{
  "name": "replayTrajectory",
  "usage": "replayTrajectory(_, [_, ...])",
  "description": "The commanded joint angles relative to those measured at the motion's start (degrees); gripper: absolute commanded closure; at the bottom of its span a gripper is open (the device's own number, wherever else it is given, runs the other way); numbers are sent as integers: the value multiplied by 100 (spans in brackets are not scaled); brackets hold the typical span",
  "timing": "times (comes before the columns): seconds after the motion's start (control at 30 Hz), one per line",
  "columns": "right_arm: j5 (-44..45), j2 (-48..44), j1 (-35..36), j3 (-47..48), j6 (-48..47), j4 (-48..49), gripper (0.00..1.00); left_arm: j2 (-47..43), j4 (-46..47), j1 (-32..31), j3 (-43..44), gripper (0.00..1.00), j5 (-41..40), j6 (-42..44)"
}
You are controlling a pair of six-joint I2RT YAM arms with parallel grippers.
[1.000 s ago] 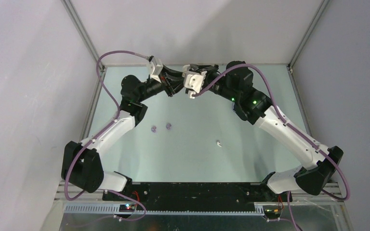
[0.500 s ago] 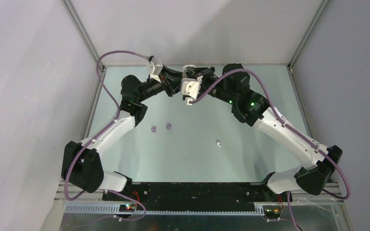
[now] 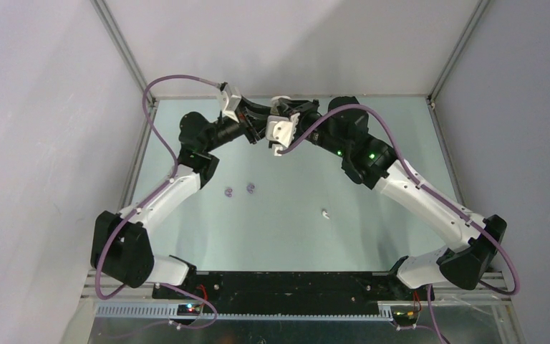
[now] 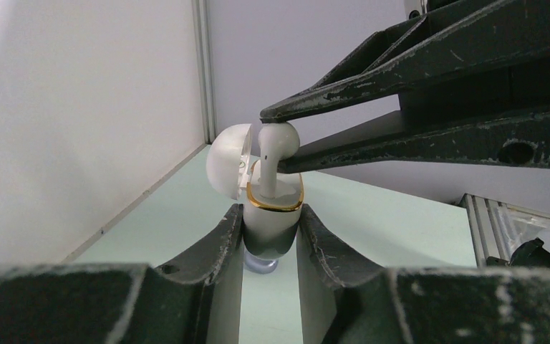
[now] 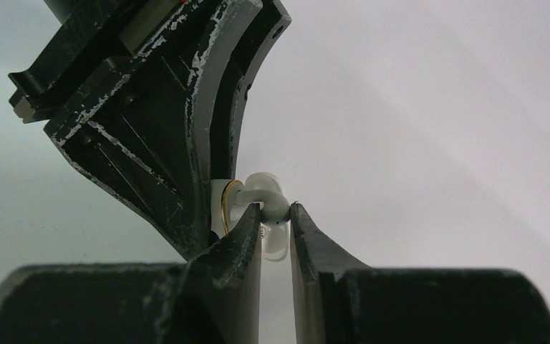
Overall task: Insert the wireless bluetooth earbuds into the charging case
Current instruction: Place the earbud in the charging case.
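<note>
My left gripper point(image 4: 272, 215) is shut on the white charging case point(image 4: 273, 228), which has a gold rim and an open lid point(image 4: 228, 161). It holds the case upright above the table at the far middle. My right gripper point(image 5: 276, 212) is shut on the head of a white earbud point(image 5: 271, 201), whose stem reaches down into the case opening point(image 4: 278, 147). The two grippers meet in the top view point(image 3: 276, 115). Another white earbud point(image 3: 325, 213) lies on the table right of centre. Two purple earbuds point(image 3: 228, 191) point(image 3: 251, 188) lie left of centre.
The pale green table point(image 3: 293, 222) is walled by grey panels with metal frame rails point(image 3: 125, 57). The back right corner post point(image 4: 202, 72) stands well beyond the case. The arm bases sit on a black plate point(image 3: 279, 283) at the near edge.
My right gripper has moved a little left toward the left gripper, bringing the white earbud onto the case. The left arm and the loose earbuds have stayed put.
</note>
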Motion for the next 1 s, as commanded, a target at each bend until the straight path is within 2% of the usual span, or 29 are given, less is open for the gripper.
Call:
replayTrajectory(0.0, [173,27,32,11,-8,68,100,-235,298,-34,85,100,-85,-99])
replayTrajectory(0.27, [90,83,91,-5,-167,-189,100,-227,302,-33,94,100,-197,-122])
replayTrajectory(0.33, [-44,66,101,-18,-257,-347,91,-222,305,-33,103,100,-217,-115])
replayTrajectory(0.37, [-137,47,102,-19,-328,-488,81,-219,310,-38,103,100,-221,-114])
replayTrajectory(0.43, [-268,10,99,-15,-365,-689,69,-212,319,-34,106,100,-220,-99])
replayTrajectory(0.5, [-382,1,66,132,-339,-985,63,-199,330,-29,96,100,-212,-94])
replayTrajectory(0.63, [-635,112,-81,716,-80,-1787,56,-175,375,-26,82,100,-182,-95])
replayTrajectory(0.8, [-869,275,-278,1337,339,-2306,46,-155,426,-29,28,100,-130,-111])
replayTrajectory(0.97, [-1056,368,-403,1699,753,-2459,43,-155,453,-25,-21,100,-47,-142])
